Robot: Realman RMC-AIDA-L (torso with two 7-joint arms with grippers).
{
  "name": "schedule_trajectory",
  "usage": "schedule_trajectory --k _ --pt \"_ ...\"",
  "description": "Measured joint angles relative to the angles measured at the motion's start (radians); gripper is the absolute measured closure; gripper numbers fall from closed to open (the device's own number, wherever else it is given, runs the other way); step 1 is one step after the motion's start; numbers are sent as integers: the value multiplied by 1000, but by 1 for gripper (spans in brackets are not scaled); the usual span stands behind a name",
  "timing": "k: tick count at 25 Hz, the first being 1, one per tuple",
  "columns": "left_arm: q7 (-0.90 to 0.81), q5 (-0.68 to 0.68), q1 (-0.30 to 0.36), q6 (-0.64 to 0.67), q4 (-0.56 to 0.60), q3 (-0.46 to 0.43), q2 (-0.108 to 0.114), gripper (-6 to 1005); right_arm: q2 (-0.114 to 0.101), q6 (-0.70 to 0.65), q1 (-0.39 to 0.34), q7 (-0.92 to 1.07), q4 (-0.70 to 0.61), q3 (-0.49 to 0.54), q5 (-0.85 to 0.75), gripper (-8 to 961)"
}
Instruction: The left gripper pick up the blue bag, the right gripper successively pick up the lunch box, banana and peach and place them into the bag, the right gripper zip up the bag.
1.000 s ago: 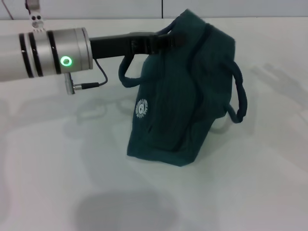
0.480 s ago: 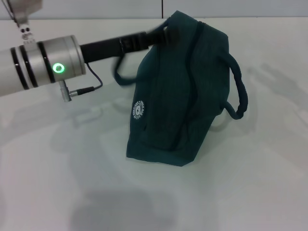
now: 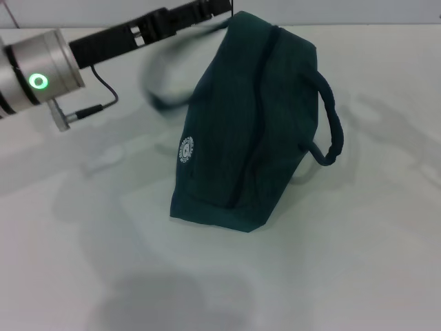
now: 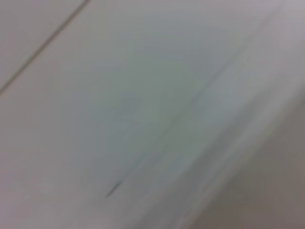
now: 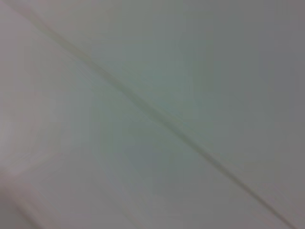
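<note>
White tabletop [image 3: 358, 276], and the black, white-labelled left gripper [image 3: 219, 8] reaches the dark teal fabric bag's [image 3: 255, 124] top, finger state hidden; soft, floppy cloth, best taken by a padded handle [image 3: 329, 124].

— What's the surface?
— A plain white table [image 3: 358, 276], with soft shadows on it.
— And what lies on it?
— Only the bag [image 3: 248, 138] — dark teal, standing on its base near the middle, leaning, white round logo facing front, one padded handle hanging at its right side.
</note>
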Motion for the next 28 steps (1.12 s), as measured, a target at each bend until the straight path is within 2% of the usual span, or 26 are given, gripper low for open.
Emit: schedule_trajectory --k 2,5,8,11,15,19,22,25,28 --pt "4 -6 4 48 33 0 7 186 2 -46 11 -68 0 -5 -1 76" --pt "-5 -6 13 76 76 3 4 123 4 -92 26 -124 -1 -20 -1 76" --pt "-25 3 15 128 95 8 6 124 7 -116 37 -146 -1 -24 -1 76" --pt "-19 8 20 238 99 8 20 124 9 -143 40 -194 -3 -34 -1 76" --pt "11 68 63 359 158 9 43 125 12 -176 41 -289 -23 -115 -1 76" --pt "64 186 134 385 246 10 48 126 20 -189 38 -411 -44 -226 -3 76" --pt "203 213 192 413 261 11 48 126 39 -160 29 -513 -87 -353 -31 75" --pt "314 216 254 426 257 12 52 127 72 -123 29 -569 -116 -391 -109 75" --pt "343 228 282 431 237 12 69 127 86 -95 33 -620 -114 -441 -163 75"
